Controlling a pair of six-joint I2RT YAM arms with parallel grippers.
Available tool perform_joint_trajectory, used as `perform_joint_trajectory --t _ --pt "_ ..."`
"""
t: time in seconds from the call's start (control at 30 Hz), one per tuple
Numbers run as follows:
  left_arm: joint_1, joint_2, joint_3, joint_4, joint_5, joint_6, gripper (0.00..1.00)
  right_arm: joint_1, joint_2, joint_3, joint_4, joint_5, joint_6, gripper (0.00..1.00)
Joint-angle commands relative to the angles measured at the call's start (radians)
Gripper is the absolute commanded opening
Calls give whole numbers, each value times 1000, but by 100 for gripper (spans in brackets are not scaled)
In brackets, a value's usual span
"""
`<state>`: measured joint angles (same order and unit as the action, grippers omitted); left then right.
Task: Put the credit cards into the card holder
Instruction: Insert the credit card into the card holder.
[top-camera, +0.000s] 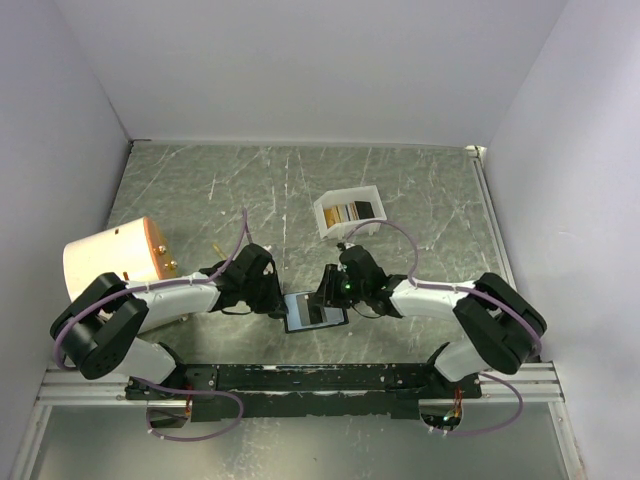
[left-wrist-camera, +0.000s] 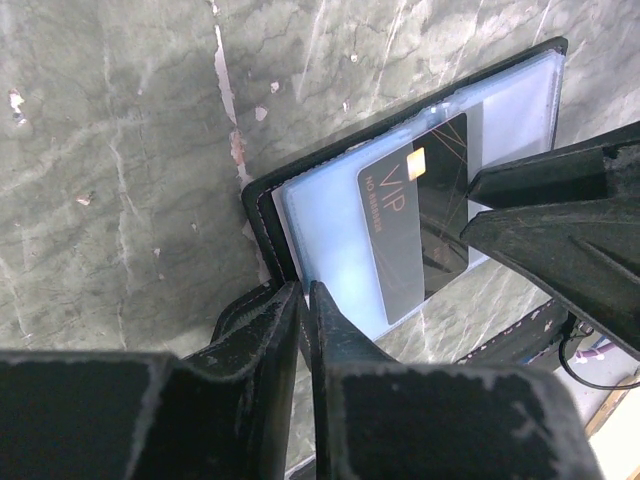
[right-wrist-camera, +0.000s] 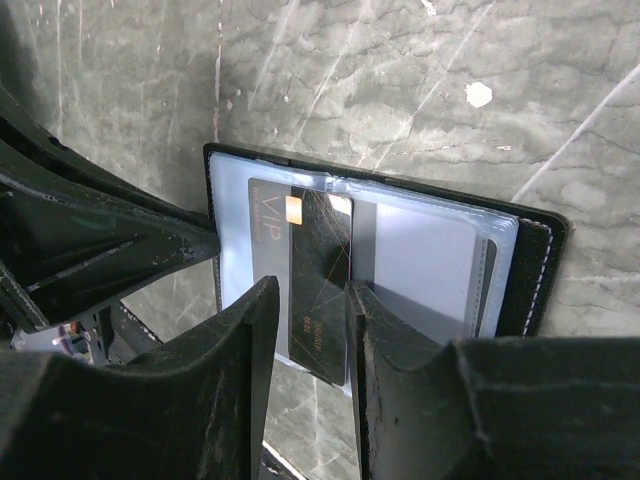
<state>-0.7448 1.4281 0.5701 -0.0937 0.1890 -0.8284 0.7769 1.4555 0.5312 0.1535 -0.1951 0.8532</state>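
Note:
The card holder (top-camera: 300, 322) lies open on the table between my two grippers, black outside and pale blue-grey inside (left-wrist-camera: 320, 230) (right-wrist-camera: 430, 260). A dark card marked VIP (left-wrist-camera: 415, 220) (right-wrist-camera: 320, 250) sits partly inside a clear pocket, with its dark end sticking out. My left gripper (top-camera: 278, 305) (left-wrist-camera: 303, 288) is shut on the holder's black left edge. My right gripper (top-camera: 328, 290) (right-wrist-camera: 312, 285) is narrowly open, with its fingertips down over the exposed end of the card. More gold-tan and dark cards (top-camera: 352, 211) lie in the white box.
The white plastic box (top-camera: 325, 216) stands behind the card holder, right of centre. A tan cylinder (top-camera: 110, 262) lies at the left beside the left arm. White walls close in the marbled grey table on three sides.

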Motion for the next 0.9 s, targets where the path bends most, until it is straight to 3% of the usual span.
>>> perform_joint_trajectory --t 0.0,0.87 --pt "1 21 -13 -23 -11 9 22 23 36 12 -31 1 -6 34" --pt "2 7 -20 4 8 3 36 62 82 26 59 -58 -7 31"
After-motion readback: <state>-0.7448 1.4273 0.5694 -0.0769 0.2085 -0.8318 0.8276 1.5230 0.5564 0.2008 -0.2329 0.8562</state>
